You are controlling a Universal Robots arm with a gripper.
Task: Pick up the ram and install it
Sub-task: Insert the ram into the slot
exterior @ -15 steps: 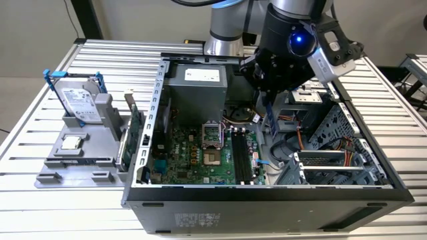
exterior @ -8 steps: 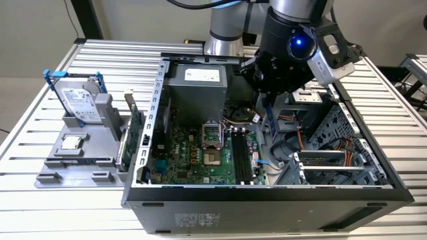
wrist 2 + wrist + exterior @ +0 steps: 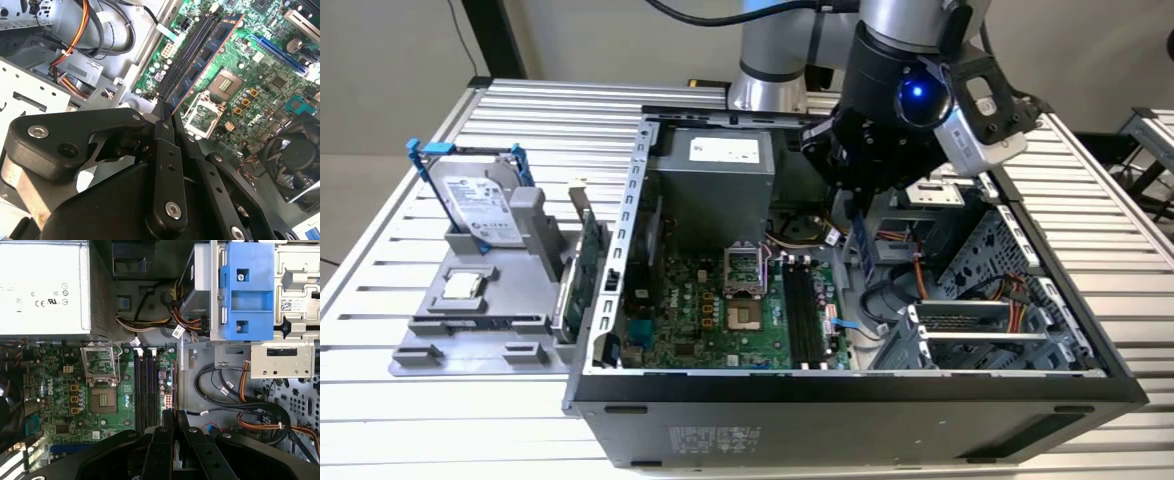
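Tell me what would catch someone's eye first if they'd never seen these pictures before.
Probably the black gripper shut on the ram, a thin blue stick held edge-on just above the black memory slots in the second wrist view. In the exterior view, the arm reaches down into the open computer case, with the green motherboard on its floor. A hard drive stands in a grey holder at the exterior view's left.

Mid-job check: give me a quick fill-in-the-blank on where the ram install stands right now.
1. The pincer is ____ on the ram.
2. The ram hangs above the green ____, not yet seated in a slot.
3. The hard drive in its blue frame stands ____ the computer case.

Missing words: shut; motherboard; outside.
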